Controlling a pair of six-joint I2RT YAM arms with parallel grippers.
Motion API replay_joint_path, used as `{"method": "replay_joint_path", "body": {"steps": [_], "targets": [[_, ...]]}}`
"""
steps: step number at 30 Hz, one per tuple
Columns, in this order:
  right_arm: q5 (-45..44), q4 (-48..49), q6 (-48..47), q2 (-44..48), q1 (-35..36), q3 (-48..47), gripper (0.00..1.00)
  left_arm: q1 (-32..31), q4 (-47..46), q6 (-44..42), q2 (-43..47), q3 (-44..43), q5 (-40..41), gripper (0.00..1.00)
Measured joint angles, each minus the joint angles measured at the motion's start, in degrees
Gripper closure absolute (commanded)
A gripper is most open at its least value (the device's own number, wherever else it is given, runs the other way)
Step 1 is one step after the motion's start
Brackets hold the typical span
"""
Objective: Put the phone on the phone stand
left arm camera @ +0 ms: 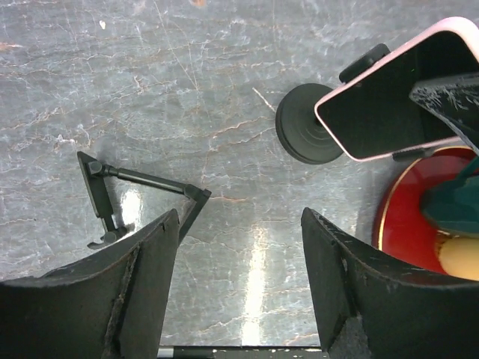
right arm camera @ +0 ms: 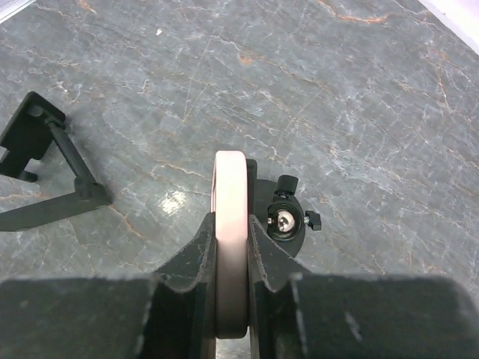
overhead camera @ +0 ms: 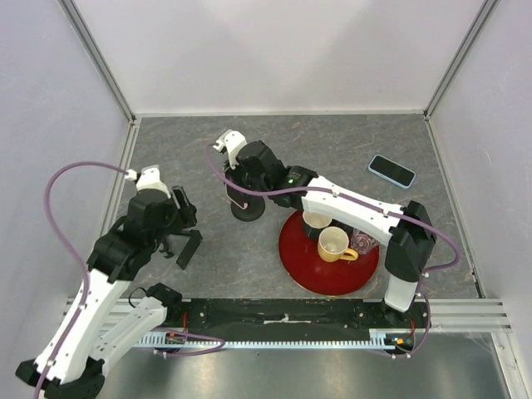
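the right pincer is clenched on a pink phone, gripping it by its flat front and back, so in the right wrist view only the rounded rim shows between the two black fingers. the phone is off the worktop, held over a round-based stand whose black disc foot and small ball joint sit just right of the phone's edge at the middle of that frame. from the left wrist view the phone's dark screen faces up at the upper right, tilted, with the stand's foot showing just to its left. whether the phone touches the stand cannot be told.

the left pincer is released – its fingers stand wide apart at the bottom of the frame with only bare worktop between them. a black folding stand lies on the worktop at the lower left of that view, just beside the left finger.

in the top view a second phone lies flat at the upper right, well apart from both arms. a red plate at lower centre carries a yellow mug and a dark green cup.
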State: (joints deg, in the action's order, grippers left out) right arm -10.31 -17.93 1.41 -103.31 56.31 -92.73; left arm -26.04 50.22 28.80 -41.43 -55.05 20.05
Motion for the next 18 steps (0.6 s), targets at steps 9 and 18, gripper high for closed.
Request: {"method": "replay_joint_path", "body": {"steps": [9,18], "targets": [[3.02,-5.6,-1.16,0.09,-3.89,-0.24,0.41,0.0,-2.93,1.25,6.12,1.49,-5.73,0.19],[7.5,-6.32,0.2,3.96,-8.04,5.14,0.28,1.9,-15.96,-2.84,-2.27,2.89,-18.84,0.08]]}}
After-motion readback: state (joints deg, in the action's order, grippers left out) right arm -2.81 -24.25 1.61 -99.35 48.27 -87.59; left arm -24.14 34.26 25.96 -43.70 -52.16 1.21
